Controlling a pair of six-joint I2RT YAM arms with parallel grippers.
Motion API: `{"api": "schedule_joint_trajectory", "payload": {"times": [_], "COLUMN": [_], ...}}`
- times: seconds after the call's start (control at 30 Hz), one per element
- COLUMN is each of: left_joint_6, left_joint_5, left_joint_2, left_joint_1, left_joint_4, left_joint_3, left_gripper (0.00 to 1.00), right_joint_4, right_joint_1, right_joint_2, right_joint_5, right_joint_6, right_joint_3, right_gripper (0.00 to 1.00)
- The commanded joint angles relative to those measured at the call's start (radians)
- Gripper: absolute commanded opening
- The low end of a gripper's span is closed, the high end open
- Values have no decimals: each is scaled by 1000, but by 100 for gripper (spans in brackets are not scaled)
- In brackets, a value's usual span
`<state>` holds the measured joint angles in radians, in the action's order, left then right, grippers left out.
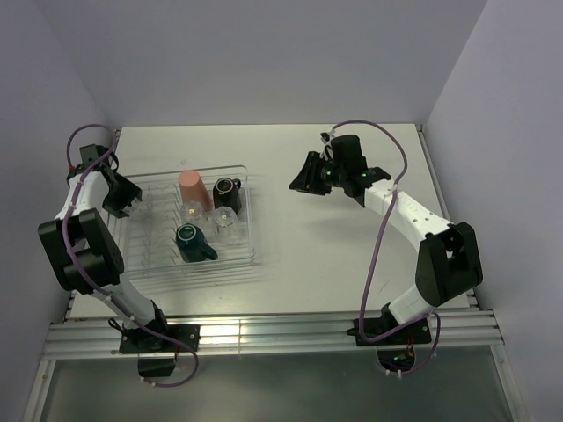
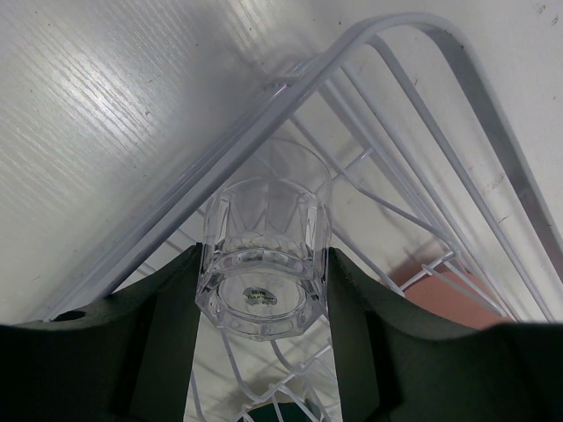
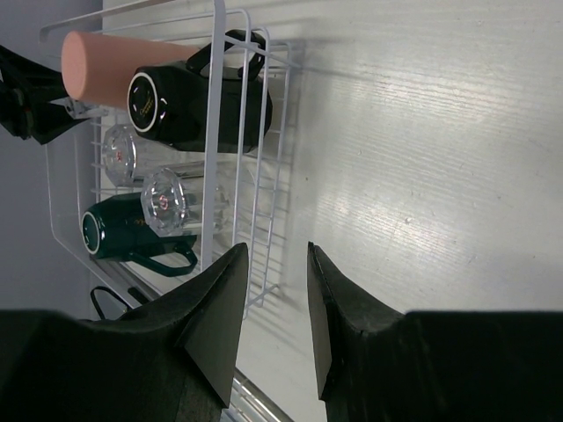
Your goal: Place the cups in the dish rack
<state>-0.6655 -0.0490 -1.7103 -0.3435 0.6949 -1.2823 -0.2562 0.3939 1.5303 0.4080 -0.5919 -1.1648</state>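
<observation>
Five cups sit in the dish rack (image 1: 251,230): salmon-orange cup (image 1: 190,186), black mug (image 1: 226,189), green mug (image 1: 189,239) and two clear tumblers (image 1: 225,220). My left gripper (image 2: 264,264) pinches the sixth tumbler (image 2: 264,233) over the rack's corner. My right gripper (image 3: 274,290) is spread and empty. I judge only this placing is left.

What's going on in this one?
The left gripper is shut on a clear tumbler, holding it at the left end of the dish rack, not yet released. Already in the rack: a salmon-orange cup, a black mug, a dark green mug and two more clear tumblers. The right gripper hovers open and empty over the table to the rack's right.
</observation>
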Motion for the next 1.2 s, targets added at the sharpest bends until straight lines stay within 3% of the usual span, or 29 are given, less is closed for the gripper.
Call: {"api": "schedule_joint_trajectory", "payload": {"times": [0.0,0.13,0.3,0.67,1.17], "left_joint_6": [10,12,15,18,56], "left_joint_5": [17,18,21,24,81], "left_joint_2": [-32,-26,-17,61,290], "left_joint_1": [-6,-5,-5,-5,30], "left_joint_4": [-57,-55,-54,-18,-3], "left_joint_3": [12,12,11,-12,-17], "left_gripper": [51,69,79,82,88], "right_joint_4": [9,8,8,8,-12], "right_joint_1": [-4,-4,-4,-3,14], "right_joint_2": [5,8,10,7,-7], "right_joint_5": [-3,-3,-3,-1,-57], "right_joint_6": [18,18,18,20,40], "right_joint_3": [-30,-30,-32,-30,-56], "right_gripper": [41,41,41,40,40]}}
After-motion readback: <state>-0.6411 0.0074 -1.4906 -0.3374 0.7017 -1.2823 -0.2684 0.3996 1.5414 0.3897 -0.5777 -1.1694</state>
